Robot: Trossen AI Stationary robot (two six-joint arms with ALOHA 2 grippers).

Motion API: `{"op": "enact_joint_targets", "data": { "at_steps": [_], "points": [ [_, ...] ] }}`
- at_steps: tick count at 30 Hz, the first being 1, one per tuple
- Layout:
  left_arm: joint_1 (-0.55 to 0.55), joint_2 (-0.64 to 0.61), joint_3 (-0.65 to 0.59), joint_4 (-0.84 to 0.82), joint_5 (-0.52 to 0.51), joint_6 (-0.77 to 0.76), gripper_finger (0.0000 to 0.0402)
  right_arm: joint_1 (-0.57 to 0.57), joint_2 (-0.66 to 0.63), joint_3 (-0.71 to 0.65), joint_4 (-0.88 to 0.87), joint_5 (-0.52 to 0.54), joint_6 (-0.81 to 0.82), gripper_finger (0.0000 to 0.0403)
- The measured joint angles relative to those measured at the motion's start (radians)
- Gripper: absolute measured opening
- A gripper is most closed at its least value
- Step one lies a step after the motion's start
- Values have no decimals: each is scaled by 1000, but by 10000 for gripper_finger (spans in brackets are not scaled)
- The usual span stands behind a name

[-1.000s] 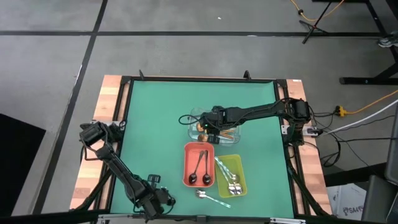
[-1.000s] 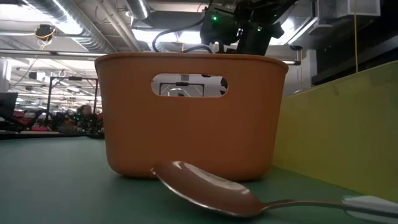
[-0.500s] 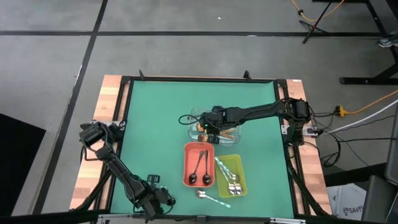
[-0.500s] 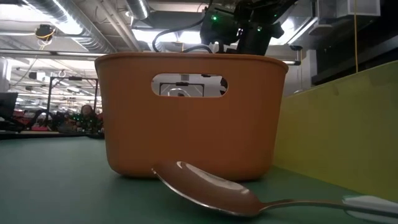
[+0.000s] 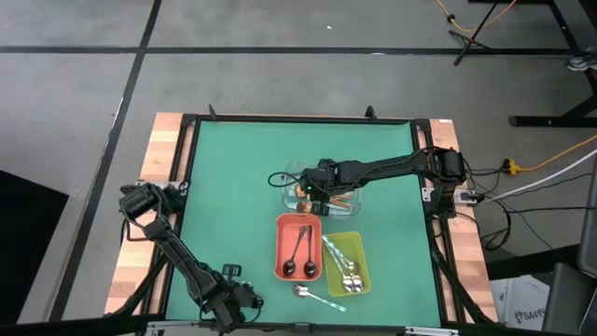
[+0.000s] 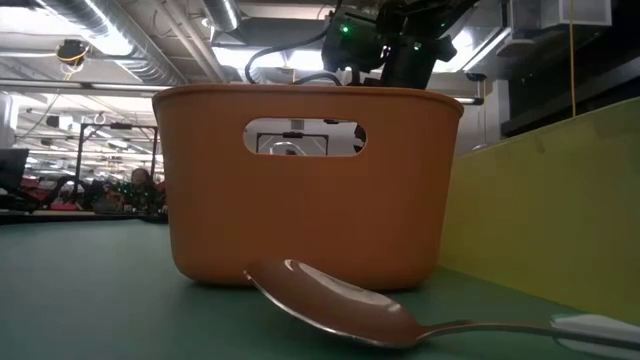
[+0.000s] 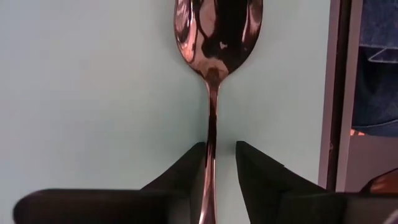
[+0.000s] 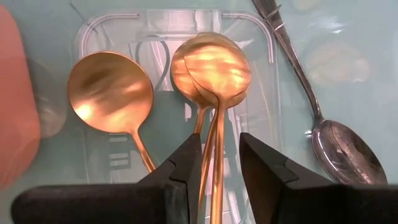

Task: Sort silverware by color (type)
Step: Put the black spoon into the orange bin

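Note:
My right gripper (image 5: 312, 193) (image 8: 219, 158) reaches from the table's right over the clear tray (image 8: 112, 17), part open over a gold spoon (image 8: 214, 65). Two more gold spoons (image 8: 109, 87) lie in that tray. My left gripper (image 5: 233, 301) (image 7: 219, 165) sits at the table's near edge, closing on a dark spoon (image 7: 217, 31). Two black spoons (image 5: 300, 252) lie in the red tray (image 5: 283, 245). Silver spoons (image 5: 350, 275) lie in the yellow-green tray (image 5: 359, 245). One silver spoon (image 5: 312, 296) (image 6: 330, 305) lies on the table near them, and another (image 8: 342, 149) lies just outside the clear tray. My left gripper is closing on the dark spoon's handle (image 7: 211, 134) with its two fingers, which lie along the handle. The bowl points forward past the fingertips, over the table. I cannot tell whether the spoon is lifted. My right gripper is part open over the gold spoon's handle (image 8: 217, 143) with its two fingers, which lie along it and come from the table's right. Its bowl sits on top of another gold spoon's bowl inside the clear tray.
The red tray (image 6: 300, 180) and yellow-green tray (image 6: 550, 200) stand side by side on the near side of the clear tray. The table's dark edge (image 7: 339, 93) runs close beside the left gripper. Open green mat (image 5: 233, 187) lies to the left.

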Motion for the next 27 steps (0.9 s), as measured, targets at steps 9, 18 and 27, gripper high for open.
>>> {"op": "enact_joint_targets", "data": {
  "at_steps": [9, 18, 27],
  "points": [
    [5, 1, 0, 15, -27, -4, 67, 0, 0, 0, 0, 0, 0, 99],
    [6, 1, 1, 13, -34, 2, 24, 0, 0, 0, 0, 0, 0, 99],
    [7, 1, 4, 7, -25, 6, 8, 1, 1, 63, -83, 0, 0, 99]
  ]
}}
